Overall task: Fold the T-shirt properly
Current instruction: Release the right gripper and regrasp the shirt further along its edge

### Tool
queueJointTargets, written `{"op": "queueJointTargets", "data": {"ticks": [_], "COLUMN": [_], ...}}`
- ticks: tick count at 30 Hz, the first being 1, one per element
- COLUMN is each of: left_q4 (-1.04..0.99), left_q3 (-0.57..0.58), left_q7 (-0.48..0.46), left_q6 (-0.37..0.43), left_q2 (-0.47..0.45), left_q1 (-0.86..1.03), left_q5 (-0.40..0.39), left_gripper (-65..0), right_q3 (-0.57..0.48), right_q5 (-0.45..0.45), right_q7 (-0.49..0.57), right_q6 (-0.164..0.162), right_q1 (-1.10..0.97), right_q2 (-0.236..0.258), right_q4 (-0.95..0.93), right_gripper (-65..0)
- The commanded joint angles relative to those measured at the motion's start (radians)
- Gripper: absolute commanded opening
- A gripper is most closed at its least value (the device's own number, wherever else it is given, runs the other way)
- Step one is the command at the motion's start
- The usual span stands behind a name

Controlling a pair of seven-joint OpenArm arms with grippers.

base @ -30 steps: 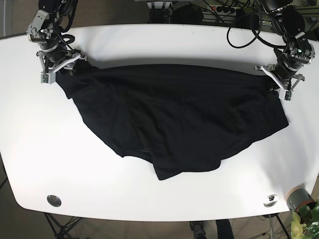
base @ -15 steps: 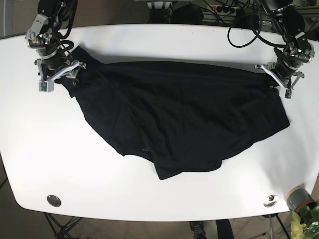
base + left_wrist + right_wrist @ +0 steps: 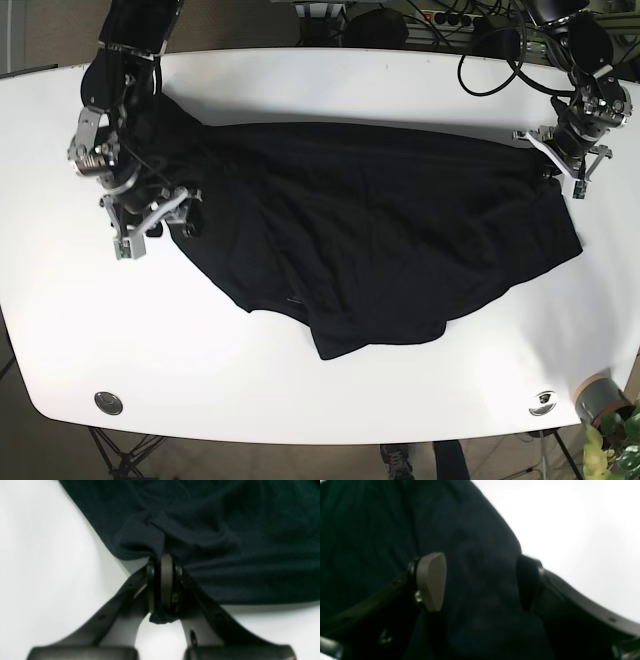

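My left gripper (image 3: 163, 580) pinches the limp, crumpled T-shirt (image 3: 380, 240) at its hem; my right gripper (image 3: 480, 582) straddles cloth, jaws apart, near the worktop's (image 3: 330, 90) left edge.

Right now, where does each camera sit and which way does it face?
Base: overhead, looking down at the table; both arms, black T-shirt.
Left wrist: behind the left gripper, shut on a T-shirt edge.
Right wrist: behind the right gripper, its fingers open over cloth.
All three views show the T-shirt.
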Motion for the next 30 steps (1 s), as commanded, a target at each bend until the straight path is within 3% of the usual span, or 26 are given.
{"op": "queueJointTargets", "data": {"ticks": [1,4,17,22,30], "left_q4": [0.022,0.025,0.025,0.025,0.025], "left_q3": [-0.007,-0.007,-0.007,-0.005,-0.005], "left_q7": [-0.019,-0.019,-0.019,-0.019,-0.019], "left_q6": [0.002,0.002,0.002,0.002,0.002], "left_q2": [-0.019,-0.019,-0.019,-0.019,-0.020], "left_q1": [-0.009,-0.007,-0.010,-0.012,-0.012], "left_q5": [-0.009,-0.009,-0.009,-0.009,-0.009], "left_gripper": [-65.0,-65.0,-65.0,-65.0,-65.0], "right_q3": [-0.045,-0.076,-0.299,-0.388,-0.483], "right_q5": [0.009,0.009,0.007,0.007,0.007], "right_q7": [0.025,0.053,0.345,0.481,0.547], "right_q6": [0.003,0.003,0.004,0.006,0.009], "right_q1": [0.121,0.210,0.417,0.458,0.469], "right_q2": [0.036,0.058,0.147,0.153,0.141], "right_q4": [-0.141,-0.265,-0.666,-0.804,-0.893], "right_gripper": [-23.1,-23.3,-22.7,-22.8,-22.8]}}
